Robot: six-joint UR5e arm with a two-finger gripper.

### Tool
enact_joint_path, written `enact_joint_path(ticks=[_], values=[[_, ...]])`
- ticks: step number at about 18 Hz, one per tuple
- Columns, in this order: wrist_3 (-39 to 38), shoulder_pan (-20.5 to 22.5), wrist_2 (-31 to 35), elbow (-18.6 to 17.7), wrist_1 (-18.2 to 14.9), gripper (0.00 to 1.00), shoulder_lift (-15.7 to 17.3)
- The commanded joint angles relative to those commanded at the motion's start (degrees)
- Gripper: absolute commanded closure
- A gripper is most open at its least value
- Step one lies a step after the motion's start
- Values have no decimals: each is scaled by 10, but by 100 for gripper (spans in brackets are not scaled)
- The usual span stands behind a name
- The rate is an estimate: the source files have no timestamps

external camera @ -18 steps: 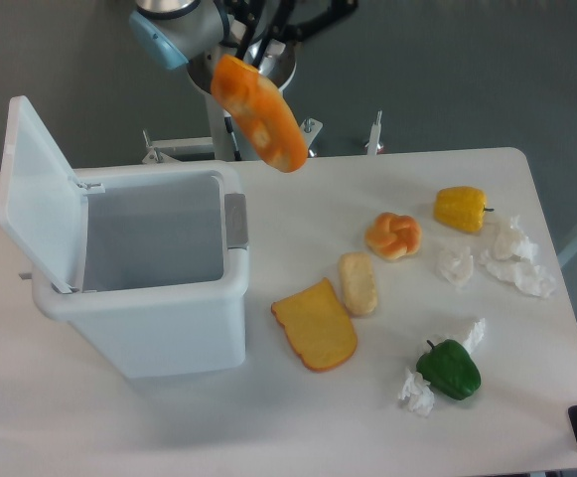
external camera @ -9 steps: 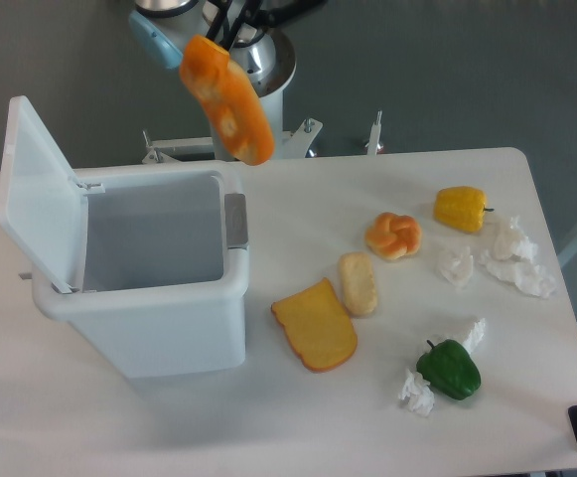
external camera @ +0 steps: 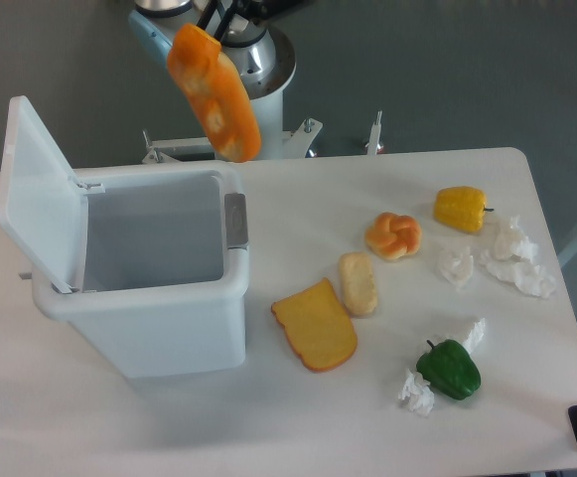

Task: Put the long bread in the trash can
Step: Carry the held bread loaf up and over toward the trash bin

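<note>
While the near edge of the white table (external camera: 298, 437) is mostly bare, a green pepper (external camera: 449, 369) sits front right with a crumpled white tissue (external camera: 415, 392) touching its left side and another scrap (external camera: 473, 333) just behind it. Left of that, a flat orange bread slice (external camera: 314, 324) lies near the table centre, with a short pale-yellow roll (external camera: 359, 283) just beside its right edge, close enough that I can't tell if they touch. The trash can (external camera: 149, 338) stands on the left half, lid (external camera: 35, 194) swung up and open on the left side, grey latch (external camera: 235, 220) on the right wall, inside looks empty from here. Further back on the right: knotted orange bun (external camera: 394, 236), a yellow pepper (external camera: 461, 209), and a cluster of crumpled tissues (external camera: 511, 256) between the yellow pepper and the right edge. At the back, the long bread (external camera: 215, 92) is up in the air, tilted, upper end to the left, lower tip hanging over the bin's rear right corner, well clear of the rim. The gripper (external camera: 209, 22) has it by the upper end; fingers are closed on that end, though they're cut off by the top of the view so only dark finger parts show. Arm base and light-blue joint (external camera: 154, 35) are behind it, against the grey wall.
</note>
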Motion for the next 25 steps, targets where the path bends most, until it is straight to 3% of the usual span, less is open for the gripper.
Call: enact_joint_path(ticks=[5, 25], values=[[1, -18, -6, 2, 18, 97, -13], [4, -76, -5, -4, 32, 95, -65]])
